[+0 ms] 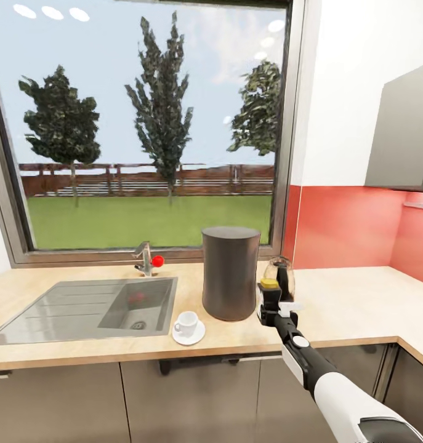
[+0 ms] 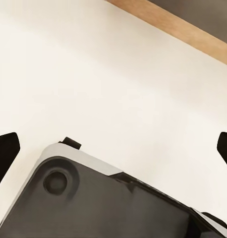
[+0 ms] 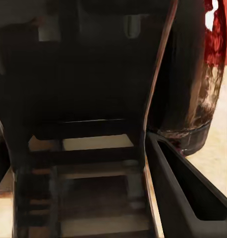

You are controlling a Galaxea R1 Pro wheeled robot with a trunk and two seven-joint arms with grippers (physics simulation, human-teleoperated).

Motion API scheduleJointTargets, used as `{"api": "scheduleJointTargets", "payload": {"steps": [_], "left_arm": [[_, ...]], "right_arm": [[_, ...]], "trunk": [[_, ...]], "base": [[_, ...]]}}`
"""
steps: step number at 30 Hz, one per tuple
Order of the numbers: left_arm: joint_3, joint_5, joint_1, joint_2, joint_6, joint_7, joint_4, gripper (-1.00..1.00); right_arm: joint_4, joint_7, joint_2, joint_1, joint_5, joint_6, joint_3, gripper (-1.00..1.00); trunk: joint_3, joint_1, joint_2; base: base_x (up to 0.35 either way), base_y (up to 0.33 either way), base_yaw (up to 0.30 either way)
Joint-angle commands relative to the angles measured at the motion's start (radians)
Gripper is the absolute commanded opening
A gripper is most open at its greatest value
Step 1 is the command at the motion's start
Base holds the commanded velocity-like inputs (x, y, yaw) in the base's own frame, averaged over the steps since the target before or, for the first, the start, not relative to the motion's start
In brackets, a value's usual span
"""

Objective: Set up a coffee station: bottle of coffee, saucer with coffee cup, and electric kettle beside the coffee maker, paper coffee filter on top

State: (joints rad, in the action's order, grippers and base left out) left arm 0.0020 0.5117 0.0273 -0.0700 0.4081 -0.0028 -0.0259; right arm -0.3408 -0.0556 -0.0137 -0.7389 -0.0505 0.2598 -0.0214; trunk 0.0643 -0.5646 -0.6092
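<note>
1 coffee maker (image 1: 230,272) | 1 coffee cup (image 1: 186,323) on 1 saucer (image 1: 189,334) | right hand (image 1: 271,301) grips bottle of coffee (image 1: 269,285)

Right arm extended forward, right pincer (image 1: 274,296) upright, fingers closed; left pincer (image 2: 113,148) fingers spread wide.

A wide dark-framed window (image 1: 149,129) shows green lawn, tall conifers and a brown wooden fence under pale sky. Right of it, a white wall (image 1: 353,92) meets a coral-red backsplash (image 1: 346,227) and what looks like a grey wall cabinet (image 1: 402,135). Grey base cabinet doors (image 1: 63,403) run below.
</note>
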Motion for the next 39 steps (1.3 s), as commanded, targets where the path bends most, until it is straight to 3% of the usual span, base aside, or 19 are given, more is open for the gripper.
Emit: {"api": "scheduleJointTargets", "payload": {"steps": [1, 39], "left_arm": [[0.000, 0.002, 0.000, 0.000, 0.003, 0.000, 0.001, 1.00], [0.001, 0.005, 0.000, 0.001, 0.005, 0.000, 0.001, 1.00]], "right_arm": [[0.001, -0.008, -0.001, 0.000, -0.008, 0.006, 0.002, -1.00], [0.003, -0.032, -0.002, 0.000, -0.011, 0.033, 0.014, -1.00]], "trunk": [[-0.003, -0.004, -0.008], [-0.123, -0.150, -0.274]], "base": [[0.000, 0.000, 0.000], [0.000, 0.000, 0.000]]}}
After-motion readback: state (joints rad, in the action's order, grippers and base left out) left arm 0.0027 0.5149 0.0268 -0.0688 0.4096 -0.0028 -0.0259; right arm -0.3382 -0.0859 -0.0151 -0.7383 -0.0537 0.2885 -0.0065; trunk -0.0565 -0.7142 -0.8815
